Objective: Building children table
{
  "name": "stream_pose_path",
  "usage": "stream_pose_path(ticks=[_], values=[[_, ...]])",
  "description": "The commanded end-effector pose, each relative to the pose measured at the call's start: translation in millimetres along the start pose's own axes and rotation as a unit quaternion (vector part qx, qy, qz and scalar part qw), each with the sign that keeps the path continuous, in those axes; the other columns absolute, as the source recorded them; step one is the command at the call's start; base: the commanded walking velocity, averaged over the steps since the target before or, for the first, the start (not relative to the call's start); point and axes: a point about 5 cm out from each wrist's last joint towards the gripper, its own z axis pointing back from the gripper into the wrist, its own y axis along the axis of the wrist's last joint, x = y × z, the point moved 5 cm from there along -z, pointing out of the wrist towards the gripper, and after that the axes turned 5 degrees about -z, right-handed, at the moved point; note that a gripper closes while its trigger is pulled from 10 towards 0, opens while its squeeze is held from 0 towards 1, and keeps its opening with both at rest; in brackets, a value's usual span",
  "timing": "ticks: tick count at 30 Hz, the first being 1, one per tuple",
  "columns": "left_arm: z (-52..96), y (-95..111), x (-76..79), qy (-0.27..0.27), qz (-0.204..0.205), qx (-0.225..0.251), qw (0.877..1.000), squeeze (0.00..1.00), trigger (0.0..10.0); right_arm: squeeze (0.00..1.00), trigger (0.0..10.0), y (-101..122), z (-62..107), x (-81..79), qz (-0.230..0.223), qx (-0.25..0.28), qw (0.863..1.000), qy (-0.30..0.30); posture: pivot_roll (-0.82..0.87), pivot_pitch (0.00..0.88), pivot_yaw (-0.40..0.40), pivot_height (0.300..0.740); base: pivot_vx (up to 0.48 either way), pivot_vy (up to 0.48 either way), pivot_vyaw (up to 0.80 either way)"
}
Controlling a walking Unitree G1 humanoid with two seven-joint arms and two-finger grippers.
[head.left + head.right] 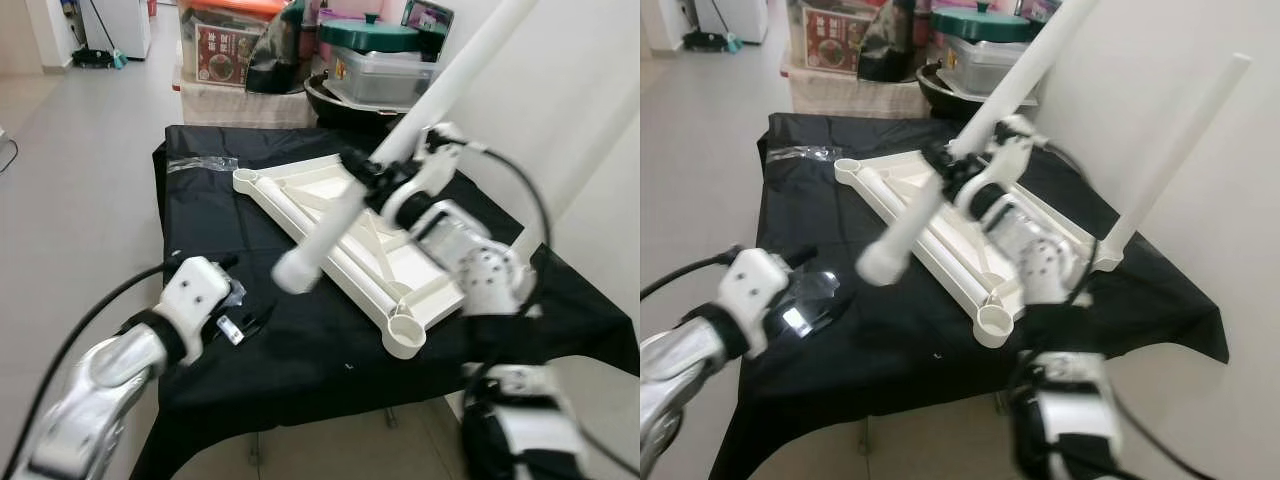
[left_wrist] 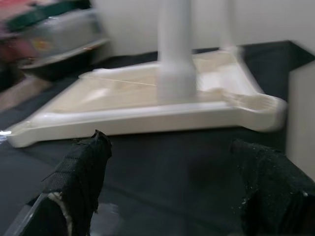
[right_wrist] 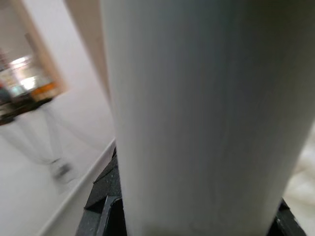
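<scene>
black table (image 1: 300, 350), leg (image 1: 400, 140) between right fingers (image 1: 372, 180)

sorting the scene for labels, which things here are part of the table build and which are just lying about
Part of the job:
white table leg in the right hand
upturned white tabletop
leg already fitted

Lying about:
green-lidded pot
red box
plastic bag

Pale tiled floor (image 1: 80, 180), left and upper left. Plain white wall (image 1: 590, 110), right. Black-draped stand (image 1: 300, 350), centre. Boxes (image 1: 225, 45) and lidded containers (image 1: 385, 65) stacked, top centre.
</scene>
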Motion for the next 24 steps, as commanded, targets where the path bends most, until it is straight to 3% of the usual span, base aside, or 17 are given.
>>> stream_pose_path(ticks=[1, 2, 3, 4, 5, 13, 24], values=[[0.2, 0.1, 1.6, -0.007, 0.001, -0.002, 1.0, 1.0, 10.0, 0.0, 0.0, 6.2, -2.1, -4.5, 0.023, 0.011, 1.0, 0.014, 0.17, 0.0, -0.181, 0.74, 0.0, 0.0, 0.0], [1.5, -3.7, -0.9, 0.006, -0.001, -0.012, 1.0, 0.35, 10.0, 0.0, 0.0, 12.6, -0.9, 1.7, 0.072, 0.016, 0.997, 0.006, 0.17, 0.0, -0.179, 0.74, 0.0, 0.0, 0.0], [2.3, -6.4, -3.4, 0.019, -0.004, -0.019, 1.0, 0.0, 10.0, 0.0, 0.0, 18.1, 0.5, 7.2, 0.112, 0.018, 0.994, -0.002, 0.16, 0.0, -0.178, 0.74, 0.0, 0.0, 0.0], [2.3, -6.4, -3.4, 0.019, -0.004, -0.019, 1.0, 0.0, 10.0, 0.0, 0.0, 18.1, 0.5, 7.2, 0.112, 0.018, 0.994, -0.002, 0.16, 0.0, -0.178, 0.74, 0.0, 0.0, 0.0], [3.9, -9.9, -11.2, 0.053, 0.007, -0.026, 0.998, 0.0, 10.0, 0.0, 0.0, 27.0, 5.1, 16.5, 0.167, 0.02, 0.986, -0.012, 0.16, 0.0, -0.175, 0.74, 0.0, 0.0, 0.0], [9.5, -20.7, -20.2, 0.093, 0.028, -0.044, 0.994, 0.0, 10.0, 0.0, 0.0, 18.0, 16.7, 31.5, 0.242, -0.004, 0.97, -0.011, 0.15, 0.0, -0.169, 0.74, 0.0, 0.0, 0.0], [6.5, -24.0, -14.6, 0.088, 0.039, -0.048, 0.994, 0.0, 10.0, 0.0, 0.0, 4.1, 22.4, 52.3, 0.255, -0.019, 0.966, -0.041, 0.14, 0.0, -0.159, 0.74, 0.0, 0.0, 0.0]])
